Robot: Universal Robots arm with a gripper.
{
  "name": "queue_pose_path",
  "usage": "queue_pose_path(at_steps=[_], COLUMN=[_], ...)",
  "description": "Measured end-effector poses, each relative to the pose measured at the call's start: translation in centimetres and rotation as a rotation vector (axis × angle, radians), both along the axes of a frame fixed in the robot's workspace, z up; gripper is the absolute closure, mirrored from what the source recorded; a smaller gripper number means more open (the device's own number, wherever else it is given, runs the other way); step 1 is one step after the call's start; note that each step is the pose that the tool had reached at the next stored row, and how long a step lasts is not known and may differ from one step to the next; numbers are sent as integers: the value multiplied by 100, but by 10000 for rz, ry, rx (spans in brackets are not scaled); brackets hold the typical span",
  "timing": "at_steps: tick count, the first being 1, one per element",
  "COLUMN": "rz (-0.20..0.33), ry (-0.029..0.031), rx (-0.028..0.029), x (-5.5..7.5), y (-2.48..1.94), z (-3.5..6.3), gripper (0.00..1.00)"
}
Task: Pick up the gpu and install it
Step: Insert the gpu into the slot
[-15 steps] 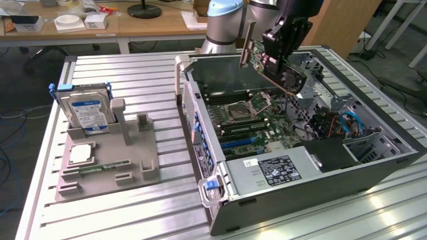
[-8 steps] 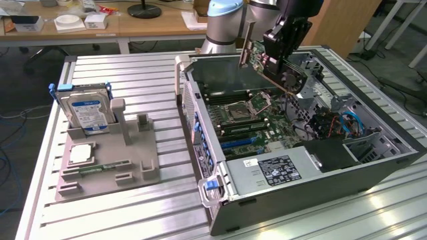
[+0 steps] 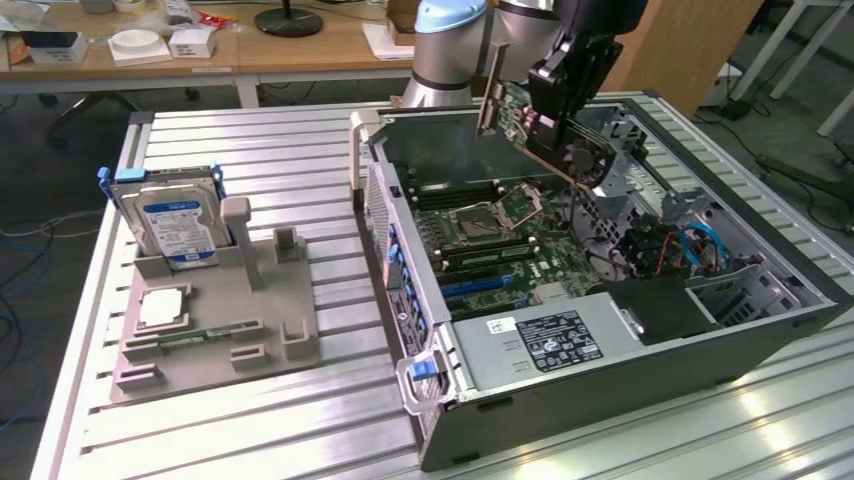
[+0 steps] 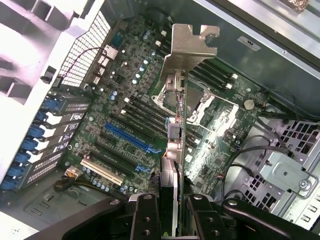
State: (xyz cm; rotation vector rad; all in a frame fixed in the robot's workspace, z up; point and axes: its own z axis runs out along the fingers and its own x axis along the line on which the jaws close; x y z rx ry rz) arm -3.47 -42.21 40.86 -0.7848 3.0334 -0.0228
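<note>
Hand (image 4: 173,207) clamped on gpu (image 3: 571,142). Card hangs tilted over far part of open case (image 3: 587,365), above motherboard (image 4: 135,85), not seated. Advice: level card edge, line up with blue slot (image 4: 131,139), keep clear of cables.

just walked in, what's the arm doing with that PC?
The robot arm holds the gpu clamped in its jaws, tilted in the air over the open computer case and above the motherboard. The card is not yet in a slot. The wrist view looks along it toward the blue expansion slot. On the exterior view's left, a hard drive stands in the grey parts holder.
</note>
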Motion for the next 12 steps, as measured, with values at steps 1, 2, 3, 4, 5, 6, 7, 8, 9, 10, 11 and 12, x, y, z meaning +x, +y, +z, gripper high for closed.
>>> queue_pose_path(at_steps=[1,2,3,4,5,6,7,8,9,10,11,12], rz=[40,81,340,465,705,748,794,836,879,921,964,1007], ry=[0,0,0,0,0,0,0,1,0,0,0,0], rx=[0,0,0,0,1,0,0,0,0,0,0,0], x=[0,0,0,0,0,0,0,0,0,0,0,0], y=[0,-1,-3,-5,-9,-9,-10,-10,-11,-11,-11,-12], z=[0,0,0,0,0,0,0,0,0,0,0,0], gripper=[73,73,73,73,73,73,73,73,73,73,73,73])
